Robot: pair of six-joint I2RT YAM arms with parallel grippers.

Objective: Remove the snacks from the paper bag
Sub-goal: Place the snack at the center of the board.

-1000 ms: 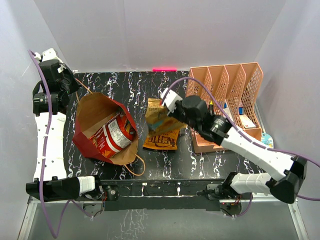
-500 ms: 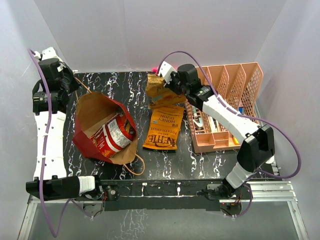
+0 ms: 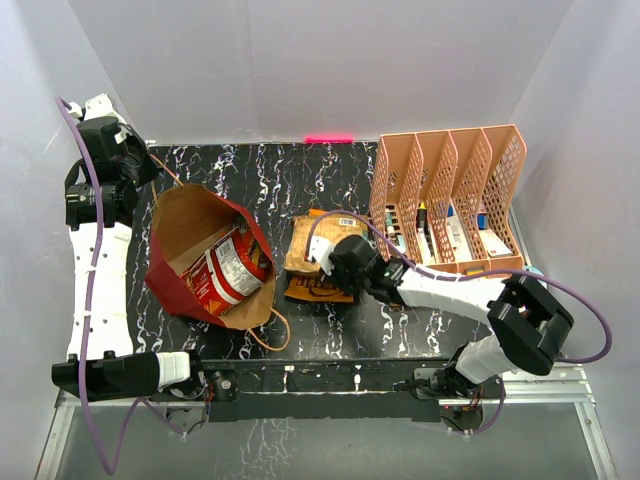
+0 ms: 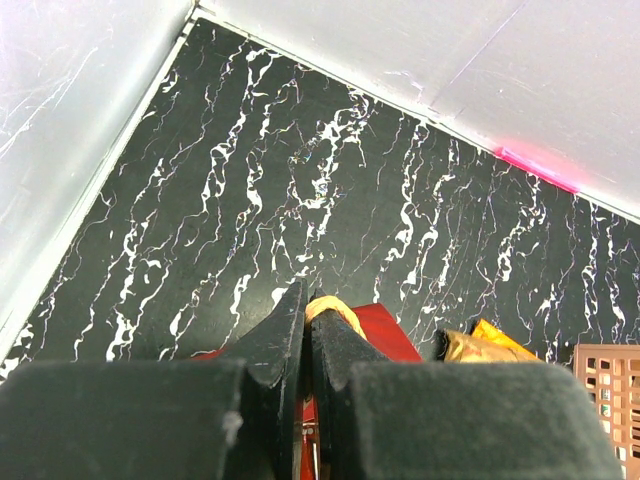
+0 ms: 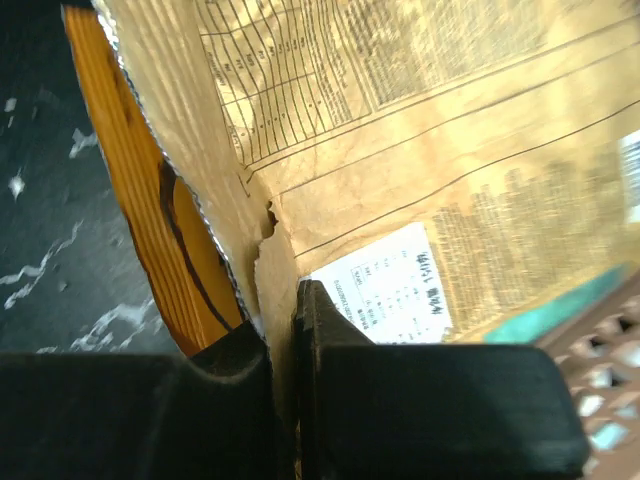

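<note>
**Mia:** Where is the paper bag (image 3: 190, 215)?

**Tom:** On the left part of the black table (image 3: 330, 170), the one with white streaks like marble. The bag is tipped over with its mouth wide open. It is red outside and plain brown inside, with folds in the paper.

**Mia:** Is anything in it?

**Tom:** Yes, a shiny red and white packet (image 3: 232, 268) lies in the mouth.

**Mia:** What does the left gripper (image 4: 305, 330) do?

**Tom:** It is up by the far left corner. Its two dark fingers are pressed together. A thin brown cord handle (image 3: 168, 175) runs from the bag's top edge right up to the tips, so they seem to pinch it.

**Mia:** And the right gripper (image 3: 318, 250)?

**Tom:** It is down low in the middle of the table. Its fingers squeeze the edge of a gold-brown packet (image 5: 420, 120). That packet is flat and crinkly, with tiny printed lines and a white label.

**Mia:** What is under it?

**Tom:** An orange packet (image 5: 130, 190) with a zigzag edge, flat on the table. The gold-brown one partly lies over it. Both are outside the bag, just to its right.

**Mia:** And the pink thing?

**Tom:** A plastic organiser (image 3: 450, 165) with holes like a net, standing on the right side.
</note>
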